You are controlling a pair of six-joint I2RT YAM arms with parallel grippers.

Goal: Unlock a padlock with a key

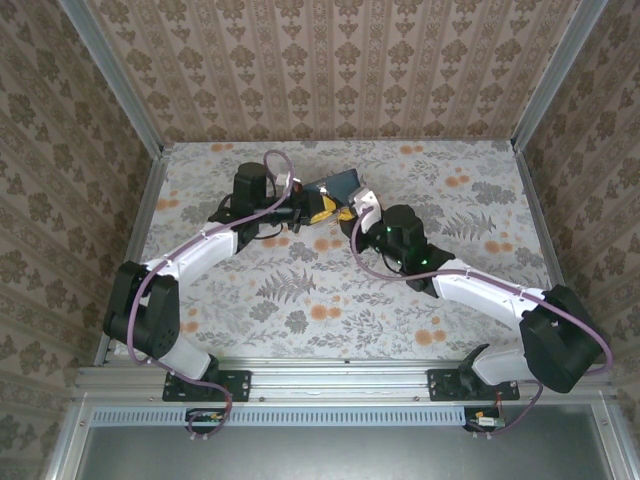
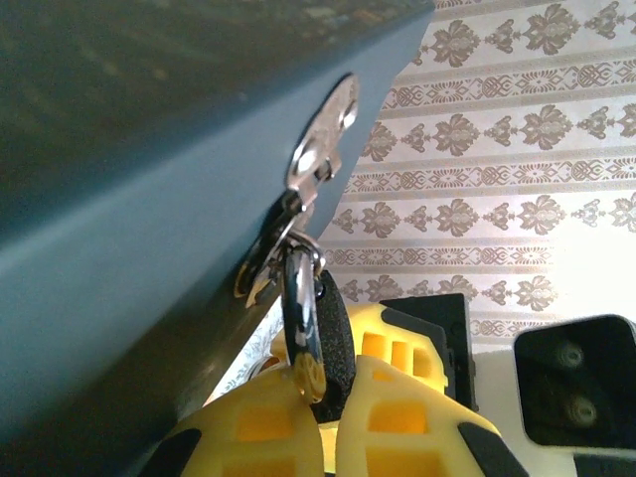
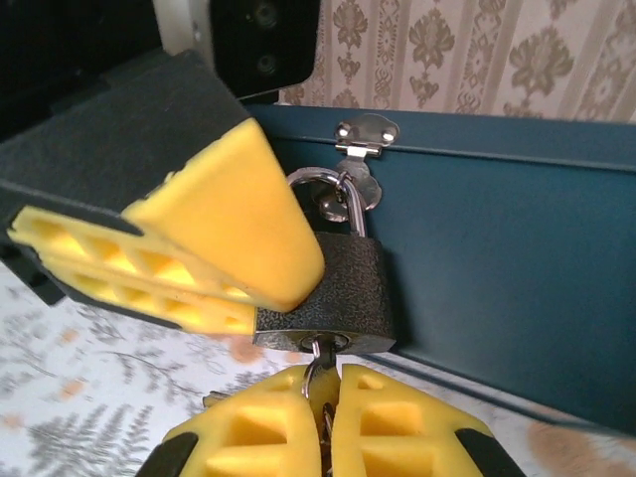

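Observation:
A black padlock (image 3: 343,283) hangs by its steel shackle (image 3: 333,194) from the hasp (image 3: 364,134) of a dark blue box (image 3: 497,229). My left gripper (image 2: 328,402) is shut on the padlock (image 2: 336,333) body, and its yellow fingers (image 3: 224,234) come in from the left in the right wrist view. A key (image 3: 320,356) sits in the keyhole on the padlock's underside. My right gripper (image 3: 326,402) is shut on the key's head just below the padlock. From above, both grippers, left (image 1: 316,211) and right (image 1: 354,212), meet in front of the box (image 1: 336,184).
The box is held up above the middle of the floral table (image 1: 300,290). Patterned walls (image 1: 330,60) close in the back and both sides. Purple cables (image 1: 280,165) loop over both arms. Open table lies in front of the arms and to either side.

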